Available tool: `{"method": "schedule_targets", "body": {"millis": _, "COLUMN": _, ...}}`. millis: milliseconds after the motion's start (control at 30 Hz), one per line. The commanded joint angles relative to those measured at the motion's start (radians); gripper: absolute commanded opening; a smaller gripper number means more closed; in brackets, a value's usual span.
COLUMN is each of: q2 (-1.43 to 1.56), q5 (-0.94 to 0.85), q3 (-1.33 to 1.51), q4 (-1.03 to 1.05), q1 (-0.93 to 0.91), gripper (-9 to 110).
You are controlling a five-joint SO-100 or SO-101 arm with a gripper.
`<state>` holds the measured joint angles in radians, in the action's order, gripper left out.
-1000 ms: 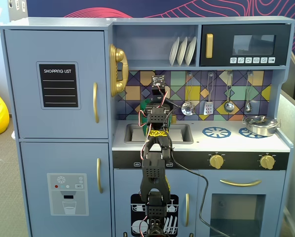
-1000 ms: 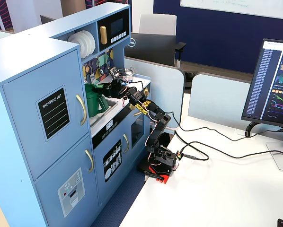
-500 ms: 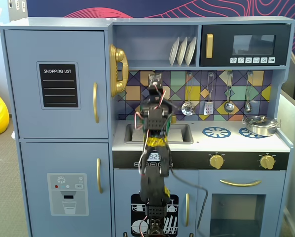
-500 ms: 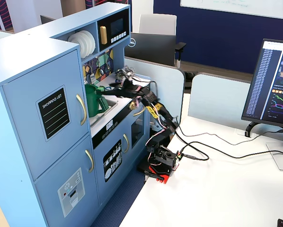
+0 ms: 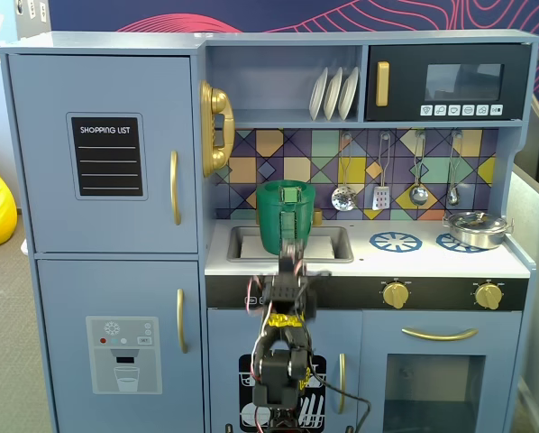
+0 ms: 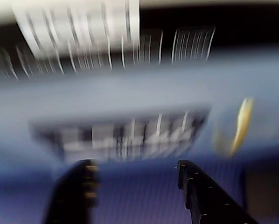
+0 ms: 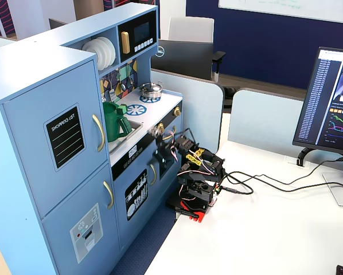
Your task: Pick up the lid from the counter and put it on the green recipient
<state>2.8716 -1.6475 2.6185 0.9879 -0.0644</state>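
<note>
The tall dark-green pot (image 5: 286, 217) stands upright in the sink at the counter's left end, ribbed handle facing front, open-topped as far as both fixed views show (image 7: 115, 122); no lid can be made out.

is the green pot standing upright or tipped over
Upright: the green pot stands in the sink, its open rim level on top and no lid on it.
</note>
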Motion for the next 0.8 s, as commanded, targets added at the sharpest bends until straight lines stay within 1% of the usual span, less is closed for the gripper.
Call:
{"method": "schedule_targets", "body": {"millis": 0, "q2": 0.110, "q5": 0.005, "q3": 0.175, "q4": 0.034, "q1": 0.052, "gripper": 0}}
{"method": "schedule_targets", "body": {"millis": 167, "q2": 0.212, "q5": 0.003, "q3": 0.245, "q4": 0.313, "q1": 0.083, "gripper": 1}}
{"method": "schedule_targets", "body": {"millis": 300, "q2": 0.293, "q5": 0.060, "q3": 0.310, "q4": 0.437, "q1": 0.087, "gripper": 1}}
{"method": "schedule_targets", "body": {"millis": 400, "q2": 0.305, "q5": 0.015, "q3": 0.360, "q4": 0.526, "q1": 0.091, "gripper": 2}}
{"method": "schedule_targets", "body": {"millis": 500, "q2": 0.305, "q5": 0.163, "q3": 0.377, "q4": 0.540, "q1": 0.118, "gripper": 3}}
{"method": "schedule_targets", "body": {"millis": 767, "q2": 0.307, "q5": 0.138, "q3": 0.377, "q4": 0.543, "q1": 0.052, "gripper": 4}}
